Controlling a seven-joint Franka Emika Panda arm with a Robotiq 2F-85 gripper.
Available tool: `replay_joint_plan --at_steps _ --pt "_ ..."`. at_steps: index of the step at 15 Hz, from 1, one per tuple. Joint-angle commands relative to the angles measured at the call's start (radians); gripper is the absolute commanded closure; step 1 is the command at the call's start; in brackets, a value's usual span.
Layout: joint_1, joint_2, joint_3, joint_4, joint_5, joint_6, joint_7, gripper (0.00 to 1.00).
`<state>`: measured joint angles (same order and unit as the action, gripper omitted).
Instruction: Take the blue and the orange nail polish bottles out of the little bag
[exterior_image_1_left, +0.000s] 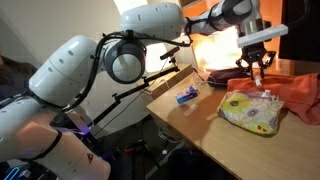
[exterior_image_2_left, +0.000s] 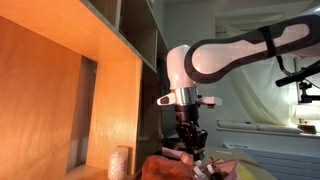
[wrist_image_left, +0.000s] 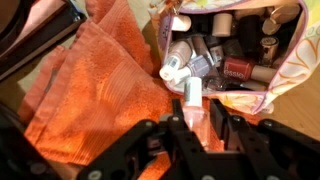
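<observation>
I am pinching a white-capped bottle (wrist_image_left: 192, 93) in my gripper (wrist_image_left: 193, 128), jaws narrow. The little bag (wrist_image_left: 290, 75) is lying open just ahead, its rim near my tips, orange cloth (wrist_image_left: 90, 95) spreading beside

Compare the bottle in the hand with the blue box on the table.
The bottle in the hand hangs above the bag; the blue box lies on the table, apart from it. The held bottle looks orange, white-capped; the box is blue. Both are out of the bag.
</observation>
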<state>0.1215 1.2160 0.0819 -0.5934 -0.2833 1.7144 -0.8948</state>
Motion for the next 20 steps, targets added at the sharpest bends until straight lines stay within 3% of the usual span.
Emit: replay_joint_plan --at_steps 1,6,7,9,13,17,18,20 --pt "0.056 -0.013 -0.025 0.013 -0.053 -0.002 0.011 0.89" --pt "0.105 0.006 -0.016 0.026 -0.106 -0.014 -0.024 0.91" --pt "0.104 0.006 -0.009 0.025 -0.103 -0.013 -0.022 0.42" --pt "0.101 0.005 -0.006 0.026 -0.098 -0.002 -0.018 0.34" --pt "0.089 0.005 -0.009 0.025 -0.098 0.009 0.0 0.04" --pt "0.035 -0.005 0.03 0.016 -0.027 0.058 0.072 0.0" --pt "0.062 0.005 0.012 0.014 -0.059 0.025 0.026 0.0" --pt "0.043 0.005 0.016 0.015 -0.041 0.046 0.044 0.0"
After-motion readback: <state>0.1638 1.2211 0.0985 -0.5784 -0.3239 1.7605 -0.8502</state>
